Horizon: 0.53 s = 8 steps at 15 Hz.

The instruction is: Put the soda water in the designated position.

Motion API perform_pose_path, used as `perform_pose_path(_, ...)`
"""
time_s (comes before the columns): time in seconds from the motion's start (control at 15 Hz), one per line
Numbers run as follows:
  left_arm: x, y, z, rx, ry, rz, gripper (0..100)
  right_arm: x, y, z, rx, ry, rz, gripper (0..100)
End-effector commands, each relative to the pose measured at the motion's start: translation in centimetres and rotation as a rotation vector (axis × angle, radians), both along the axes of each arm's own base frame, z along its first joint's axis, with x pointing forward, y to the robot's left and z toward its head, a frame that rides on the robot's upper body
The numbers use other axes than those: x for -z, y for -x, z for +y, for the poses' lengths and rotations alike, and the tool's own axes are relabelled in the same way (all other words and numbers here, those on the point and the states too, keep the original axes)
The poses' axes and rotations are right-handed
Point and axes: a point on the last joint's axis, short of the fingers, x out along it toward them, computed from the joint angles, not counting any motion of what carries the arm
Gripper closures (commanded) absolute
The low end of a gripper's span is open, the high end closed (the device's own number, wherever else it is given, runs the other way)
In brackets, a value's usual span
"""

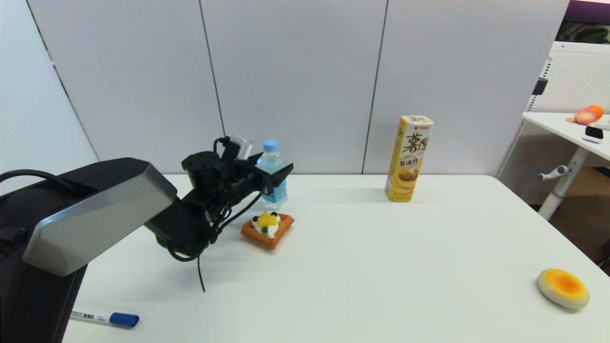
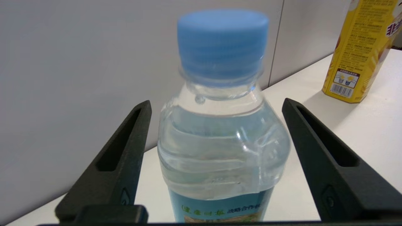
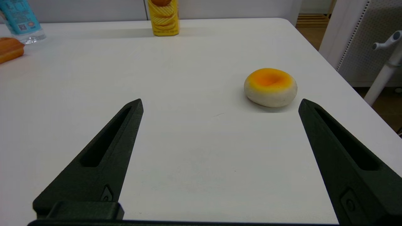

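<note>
Soda water (image 1: 272, 175) stands upright near the far edge of my smooth white table (image 1: 362, 267), just behind the waffle. My left gripper (image 2: 216, 106) is spread wide around its clear ribbed shoulder, fingers (image 2: 125, 147) not touching the plastic. One tall yellow crisps canister (image 1: 409, 158), printed with Chinese characters and a barcode, stands well apart to the right. My right gripper (image 3: 220, 103) hangs open over bare tabletop near one round, glossy orange-topped bun (image 1: 563, 287). One orange waffle (image 1: 267, 229) carries cream and fruit. One blue-capped marker (image 1: 106, 318) lies at the near edge.
</note>
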Motion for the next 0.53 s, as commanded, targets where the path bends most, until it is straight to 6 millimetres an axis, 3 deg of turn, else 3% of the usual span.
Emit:
perform_pose_path(0.07,-3.7,4.1,1.6,-0.013,-0.002,0.002,0,0.0,0.0,0.0,0.001,0.000,0.000,0)
perform_pose_path(0.33,-8.3,11.8,4.5,-0.015,-0.013,0.013,0,0.0,0.0,0.0,0.001,0.000,0.000,0)
perform_pose_path(0.53,-10.8,19.4,7.4,-0.023,0.010,-0.011,0,0.0,0.0,0.0,-0.001,0.000,0.000,0)
